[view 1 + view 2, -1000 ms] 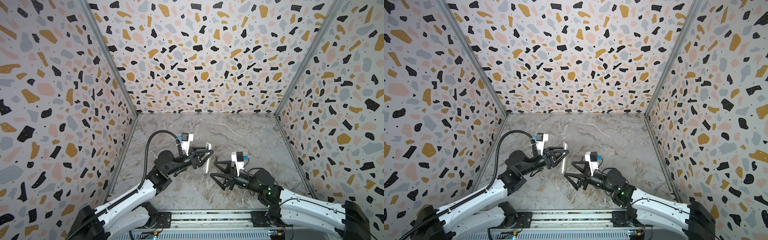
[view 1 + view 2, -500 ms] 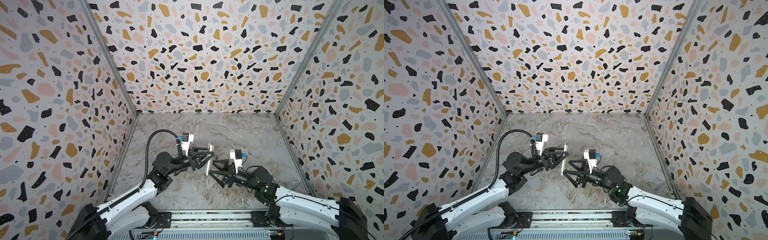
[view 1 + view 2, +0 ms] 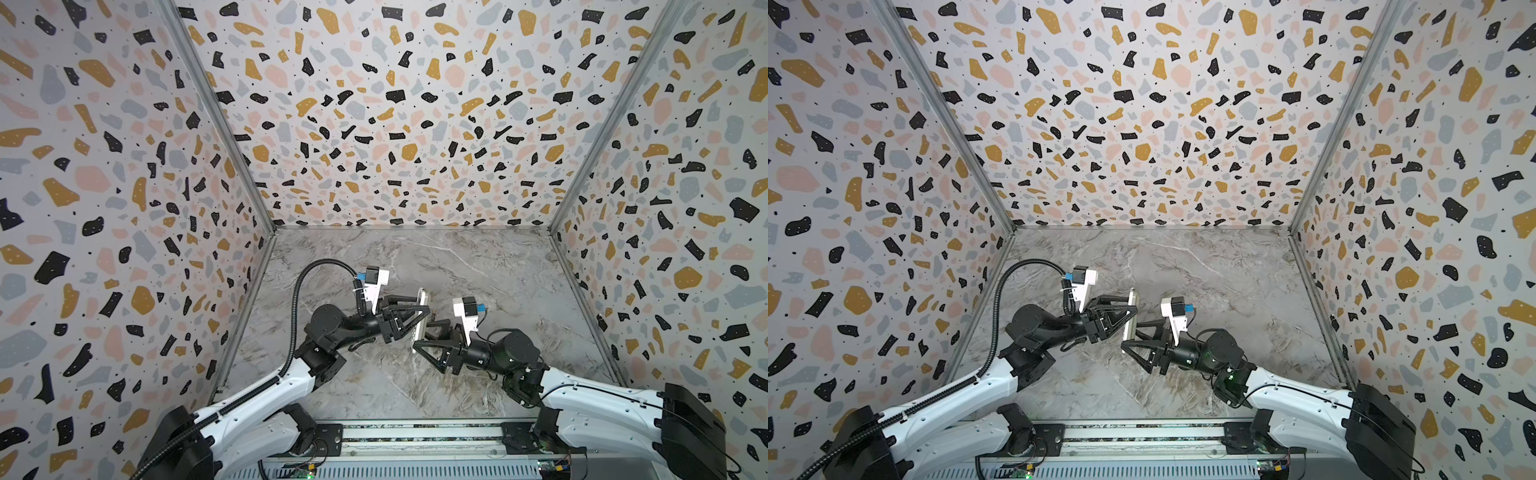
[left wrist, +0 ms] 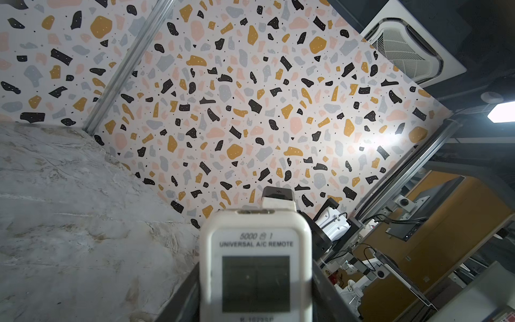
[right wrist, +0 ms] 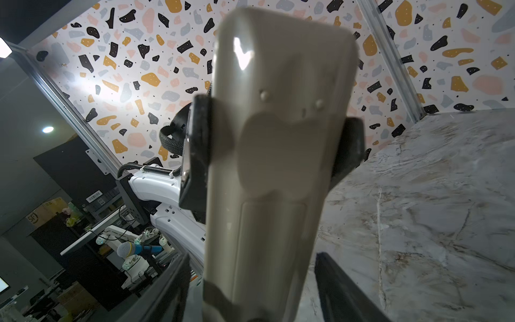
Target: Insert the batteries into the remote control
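Observation:
The remote control (image 3: 419, 320) (image 3: 1130, 316) stands on its long edge above the marble floor, with my left gripper (image 3: 420, 313) (image 3: 1133, 311) shut across its middle. In the left wrist view its grey screen face (image 4: 255, 281) fills the space between the left gripper's (image 4: 255, 295) jaws. My right gripper (image 3: 422, 333) (image 3: 1130, 335) is open and straddles the remote's near end. The right wrist view shows the plain pale back (image 5: 278, 145) between the right gripper's (image 5: 252, 281) jaws, with a narrow gap on each side. I cannot make out the batteries.
Terrazzo-patterned walls (image 3: 395, 124) enclose the marble floor (image 3: 478, 270) on three sides. A metal rail (image 3: 415, 436) runs along the front edge between the two arm bases. Both arms meet near the floor's middle, close to the front.
My right gripper has moved left to the remote and its jaws have narrowed around the near end. The left gripper has kept its hold and shifted slightly.

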You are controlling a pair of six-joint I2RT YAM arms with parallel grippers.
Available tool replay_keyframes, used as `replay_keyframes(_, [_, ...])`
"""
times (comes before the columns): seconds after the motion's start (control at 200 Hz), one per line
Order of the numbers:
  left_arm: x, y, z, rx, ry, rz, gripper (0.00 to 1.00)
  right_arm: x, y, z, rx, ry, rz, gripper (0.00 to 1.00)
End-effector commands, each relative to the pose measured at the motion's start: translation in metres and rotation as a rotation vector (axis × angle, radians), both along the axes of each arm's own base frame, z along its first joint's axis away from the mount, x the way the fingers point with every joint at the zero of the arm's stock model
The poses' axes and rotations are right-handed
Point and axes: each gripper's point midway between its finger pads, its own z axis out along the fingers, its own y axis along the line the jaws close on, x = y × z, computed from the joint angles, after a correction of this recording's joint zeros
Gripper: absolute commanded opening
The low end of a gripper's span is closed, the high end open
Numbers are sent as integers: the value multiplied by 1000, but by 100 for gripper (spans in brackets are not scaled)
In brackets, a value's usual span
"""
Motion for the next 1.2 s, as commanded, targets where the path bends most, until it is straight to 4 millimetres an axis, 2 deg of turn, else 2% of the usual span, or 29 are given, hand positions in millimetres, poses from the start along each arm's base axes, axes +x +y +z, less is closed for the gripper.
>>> replay_keyframes(0.0, [-10, 3, 15, -57, -63, -23, 39, -7, 0, 33, 81, -52, 42, 70])
replay_keyframes(0.29, [-9, 2, 14, -62, -64, -22, 39, -9, 2, 32, 81, -58, 57, 59])
replay_keyframes(0.621, [-8, 1, 13, -67, -56, -22, 38, -9, 3, 29, 71, -59, 63, 39])
replay_keyframes(0.871, [3, -1, -2, -8, -39, 35, 40, -8, 1, 26, 50, -84, 40, 22])
replay_keyframes(0.916, [7, -1, -6, 12, -38, 57, 44, -6, 1, 24, 36, -86, 24, 20])
replay_keyframes(1.011, [13, -1, -12, 42, -32, 88, 63, 0, 0, 16, -3, -85, -16, 16])
replay_keyframes(1.096, [19, -1, -18, 69, -24, 116, 76, 6, 0, 7, -43, -81, -51, 12])
replay_keyframes(1.191, [24, 0, -24, 94, -16, 149, 84, 12, -1, -1, -78, -78, -85, 9])
